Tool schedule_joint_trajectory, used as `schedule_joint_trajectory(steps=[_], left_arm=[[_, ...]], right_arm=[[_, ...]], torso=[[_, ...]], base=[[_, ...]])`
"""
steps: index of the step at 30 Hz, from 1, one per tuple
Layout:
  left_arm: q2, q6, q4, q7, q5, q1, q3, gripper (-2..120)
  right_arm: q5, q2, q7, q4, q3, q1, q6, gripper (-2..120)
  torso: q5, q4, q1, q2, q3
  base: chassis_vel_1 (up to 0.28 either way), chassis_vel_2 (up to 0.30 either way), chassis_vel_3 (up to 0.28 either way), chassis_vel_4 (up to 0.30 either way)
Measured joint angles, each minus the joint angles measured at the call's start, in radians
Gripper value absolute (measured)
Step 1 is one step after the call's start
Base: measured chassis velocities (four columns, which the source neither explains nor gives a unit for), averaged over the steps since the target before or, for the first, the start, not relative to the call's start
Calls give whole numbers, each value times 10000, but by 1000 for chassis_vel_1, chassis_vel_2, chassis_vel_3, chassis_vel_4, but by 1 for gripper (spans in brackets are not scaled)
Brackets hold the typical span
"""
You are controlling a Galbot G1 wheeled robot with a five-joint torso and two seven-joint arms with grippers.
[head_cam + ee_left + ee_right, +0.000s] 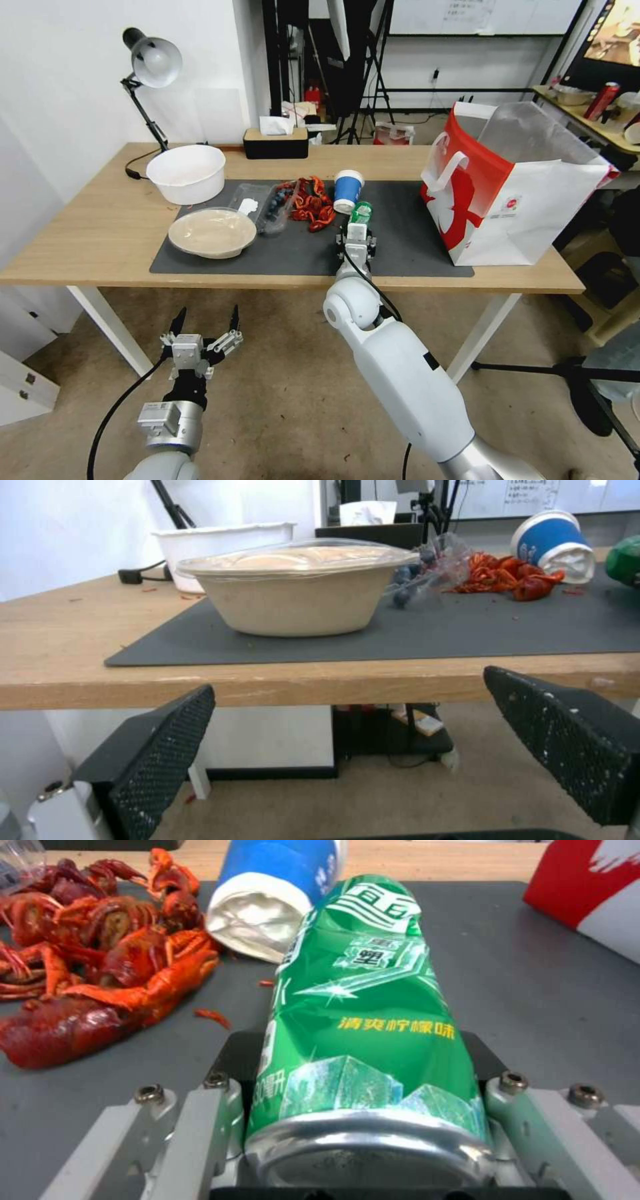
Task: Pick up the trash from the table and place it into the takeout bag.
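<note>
My right gripper (357, 235) is shut on a dented green drink can (361, 212), low over the dark grey mat (407, 233); the can (363, 1015) lies lengthwise between the fingers (223, 1090). Just beyond it a blue paper cup (273, 895) lies on its side beside a heap of red crayfish shells (312, 203). A clear plastic container with dark berries (270, 203) and a round lidded dish of beige food (212, 232) sit further left. The takeout bag (513, 193) stands open at the table's right end. My left gripper (205, 321) hangs open below the table's front edge (320, 685).
A white bowl (187, 173), a silver desk lamp (152, 63) and a black-and-wood tissue box (275, 141) stand along the back of the light-wood table (100, 227). Bare mat lies between the can and the bag. Stands and a side table crowd the right.
</note>
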Motion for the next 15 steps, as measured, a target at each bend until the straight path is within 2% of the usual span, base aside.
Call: schedule_joint_trajectory(steps=[8, 10, 11, 12, 15], left_arm=[[-3, 0, 0, 0, 10, -12, 37, 100], [-2, 0, 1, 0, 15, -16, 39, 100], [-2, 0, 1, 0, 15, -16, 39, 100], [-5, 0, 3, 0, 36, -11, 45, 100], [-13, 0, 3, -1, 67, -5, 76, 100]], right_arm=[[107, -398, -93, 1058, 123, -429, -57, 44], [284, -907, -727, 2141, 197, -820, 489, 44], [284, -907, -727, 2141, 197, -820, 489, 44], [555, -1290, -1383, 3051, 327, -1048, 1076, 44], [631, -1603, -2012, 3743, 644, -1146, 1574, 44]], torso=[[1, -1, 0, 0, 2], [1, -2, 0, 0, 2], [1, -2, 0, 0, 2], [1, -1, 0, 0, 1], [1, -1, 0, 1, 1]], base=[[0, 0, 0, 0], [0, 0, 0, 0], [0, 0, 0, 0], [0, 0, 0, 0], [0, 0, 0, 0]])
